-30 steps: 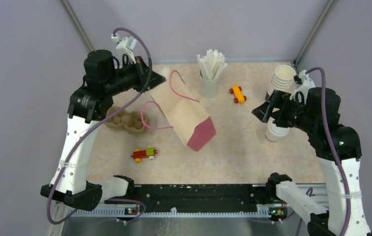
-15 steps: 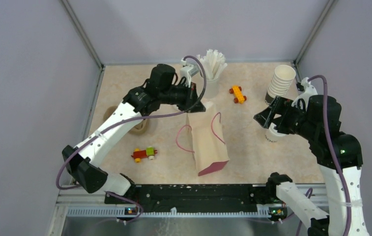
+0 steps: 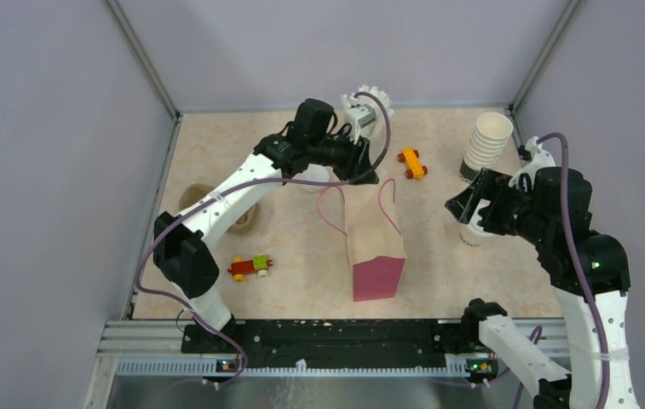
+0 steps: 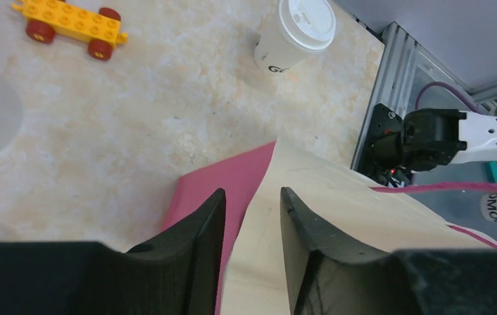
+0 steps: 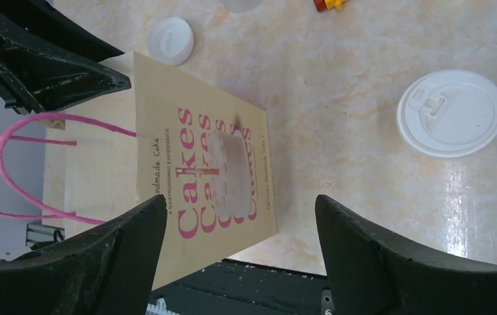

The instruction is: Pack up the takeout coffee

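The takeout coffee (image 3: 475, 232), a white paper cup with a white lid (image 5: 450, 113), stands on the table at the right and also shows in the left wrist view (image 4: 295, 33). My right gripper (image 3: 463, 204) hovers well above it, its jaws wide open and empty (image 5: 240, 203). A tan paper bag (image 3: 374, 247) with pink handles and pink "Cakes" print (image 5: 199, 151) sits mid-table, its magenta side toward the near edge. At its far top edge, my left gripper (image 3: 361, 175) has its jaws slightly apart, with the bag's paper edge (image 4: 337, 216) between them (image 4: 252, 191).
A stack of white cups (image 3: 489, 136) stands back right. A holder of white sticks (image 3: 368, 102) is behind the left arm. An orange toy car (image 3: 412, 162) lies near it. A red-green toy (image 3: 250, 267) and a brown cardboard tray (image 3: 242, 217) lie left. A loose white lid (image 5: 171, 41) lies beyond the bag.
The left arm swung the bag from the back left to the middle of the table and set it down, and its jaws have parted. The right arm has barely moved.
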You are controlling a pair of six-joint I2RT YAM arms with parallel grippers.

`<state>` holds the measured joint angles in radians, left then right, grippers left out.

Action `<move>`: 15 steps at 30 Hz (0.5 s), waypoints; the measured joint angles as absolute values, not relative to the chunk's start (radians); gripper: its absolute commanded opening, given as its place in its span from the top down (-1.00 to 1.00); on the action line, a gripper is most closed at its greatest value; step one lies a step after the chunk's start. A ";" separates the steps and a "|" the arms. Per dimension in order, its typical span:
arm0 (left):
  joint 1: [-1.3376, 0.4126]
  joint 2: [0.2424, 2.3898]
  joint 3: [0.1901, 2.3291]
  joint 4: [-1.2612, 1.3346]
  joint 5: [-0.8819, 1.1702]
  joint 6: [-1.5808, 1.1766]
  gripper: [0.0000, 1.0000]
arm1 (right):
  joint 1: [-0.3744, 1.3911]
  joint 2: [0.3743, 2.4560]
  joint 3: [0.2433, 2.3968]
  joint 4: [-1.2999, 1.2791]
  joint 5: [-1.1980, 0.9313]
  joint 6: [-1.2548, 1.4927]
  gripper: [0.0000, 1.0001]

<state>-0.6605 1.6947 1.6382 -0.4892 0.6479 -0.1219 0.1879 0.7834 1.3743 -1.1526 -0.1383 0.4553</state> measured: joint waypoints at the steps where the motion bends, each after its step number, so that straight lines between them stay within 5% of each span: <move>1: -0.661 1.703 1.649 -0.488 0.647 -0.115 -0.01 | 0.188 0.786 1.374 -1.152 -0.135 0.455 -0.64; 5: -0.660 1.726 1.723 -0.496 0.623 -0.097 -0.41 | 0.188 0.802 1.375 -1.152 -0.127 0.455 -0.64; 8: -0.659 1.733 1.822 -0.500 0.556 -0.106 -0.93 | 0.188 0.819 1.375 -1.150 -0.125 0.455 -0.64; 15: -0.643 1.699 1.913 -0.507 0.388 -0.173 -0.97 | 0.188 0.840 1.375 -1.147 -0.130 0.445 -0.79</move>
